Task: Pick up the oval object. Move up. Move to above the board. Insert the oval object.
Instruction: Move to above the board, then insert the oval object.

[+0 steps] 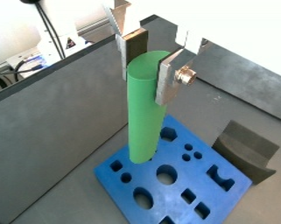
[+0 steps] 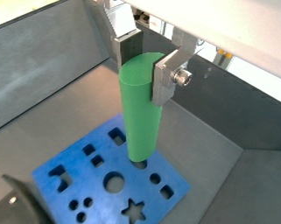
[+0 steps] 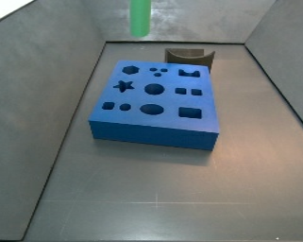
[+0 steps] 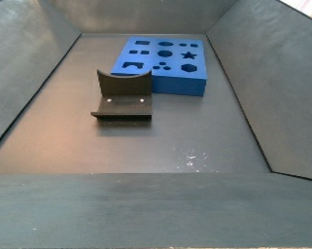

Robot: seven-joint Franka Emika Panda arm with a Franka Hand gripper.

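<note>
My gripper [image 1: 149, 70] is shut on the top end of the oval object [image 1: 143, 114], a long plain green rod that hangs straight down between the silver fingers; both wrist views show this [image 2: 146, 70]. The rod [image 2: 139, 114] is high above the blue board [image 1: 116, 166], its lower end well clear of the holed top [image 2: 166, 166]. In a side view only the rod's lower end [image 3: 140, 19] shows at the upper edge, above and behind the board [image 3: 154, 132]; the gripper is out of that view. In a side view the board [image 4: 171, 86] lies at the far end; rod and gripper are out of view.
The dark L-shaped fixture [image 3: 189, 57] stands on the floor right next to the board's short side, also seen in a side view [image 4: 121, 95] and both wrist views [image 1: 248, 149] [image 2: 20, 206]. Grey sloped walls [image 3: 65, 85] enclose the bin floor.
</note>
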